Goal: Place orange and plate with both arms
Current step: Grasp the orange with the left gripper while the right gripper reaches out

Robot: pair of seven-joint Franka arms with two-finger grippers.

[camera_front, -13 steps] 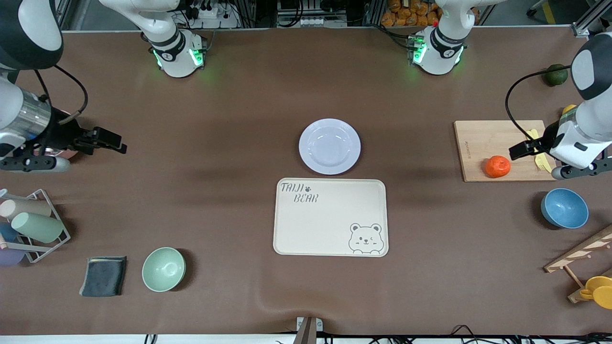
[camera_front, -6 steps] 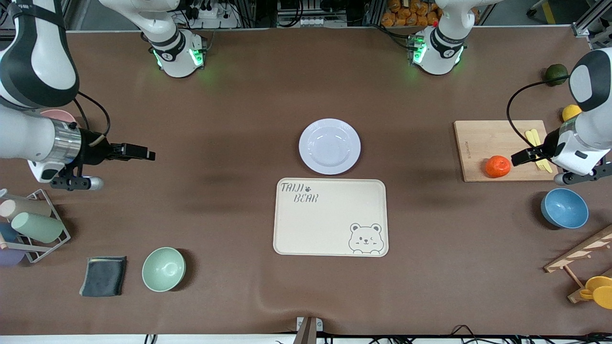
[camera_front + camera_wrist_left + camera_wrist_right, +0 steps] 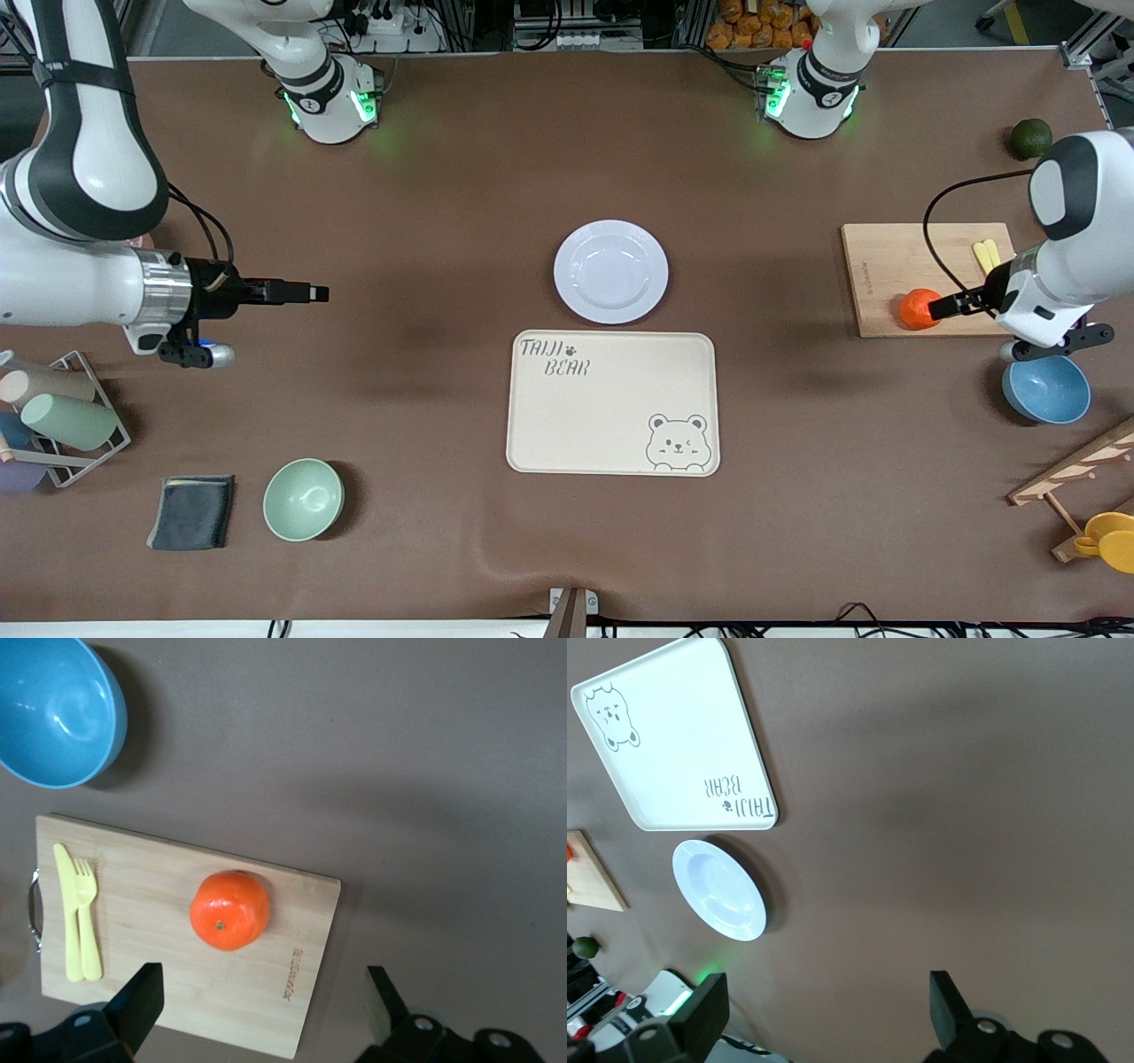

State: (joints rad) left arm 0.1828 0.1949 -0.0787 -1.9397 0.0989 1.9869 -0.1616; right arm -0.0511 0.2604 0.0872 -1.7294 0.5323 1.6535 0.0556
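While the left gripper (image 3: 941,307) hangs spread over the orange (image 3: 918,308) at frame right, nothing is held. Mid-left, the right gripper (image 3: 828,1001) hovers open, well apart from the central plate (image 3: 610,271).

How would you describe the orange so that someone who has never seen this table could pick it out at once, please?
Find the wooden cutting board toward the left arm's end of the table, beside the blue bowl. The orange sits on the board's edge nearer the front camera, with the open left gripper over it. It is the only round red-orange fruit there; its board neighbours are flat yellow cutlery.
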